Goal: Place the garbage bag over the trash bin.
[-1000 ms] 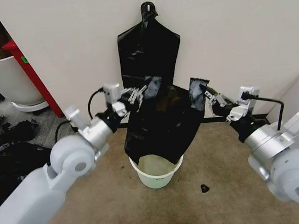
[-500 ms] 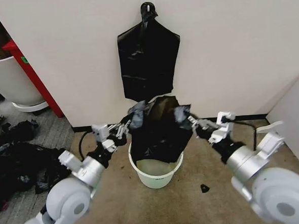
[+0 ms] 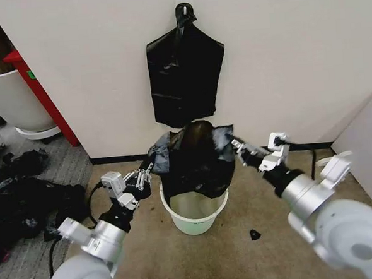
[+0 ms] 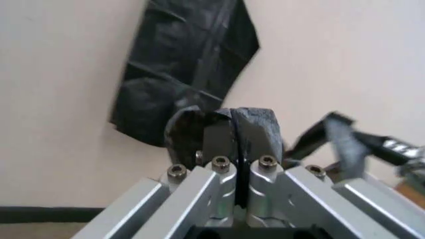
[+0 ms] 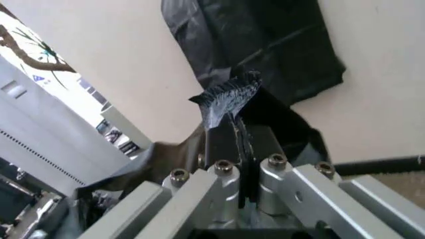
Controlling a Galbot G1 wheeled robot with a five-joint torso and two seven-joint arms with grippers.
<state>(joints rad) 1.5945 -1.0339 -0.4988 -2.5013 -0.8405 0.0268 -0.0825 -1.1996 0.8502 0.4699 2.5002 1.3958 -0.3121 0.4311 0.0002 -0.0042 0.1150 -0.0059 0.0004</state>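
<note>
Garbage bag (image 3: 196, 158) held spread by its mouth just above the trash bin (image 3: 195, 213), lower end hanging at the rim. Left gripper (image 3: 151, 165) and right gripper (image 3: 232, 144) each clamped tight on an opposite edge. Not yet pulled down around the rim; lowering and stretching over the bucket judged still left.

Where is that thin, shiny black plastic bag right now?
In the head view, the glossy black garbage bag hangs stretched between the left gripper and right gripper, directly above the small cream-white bucket.
</note>
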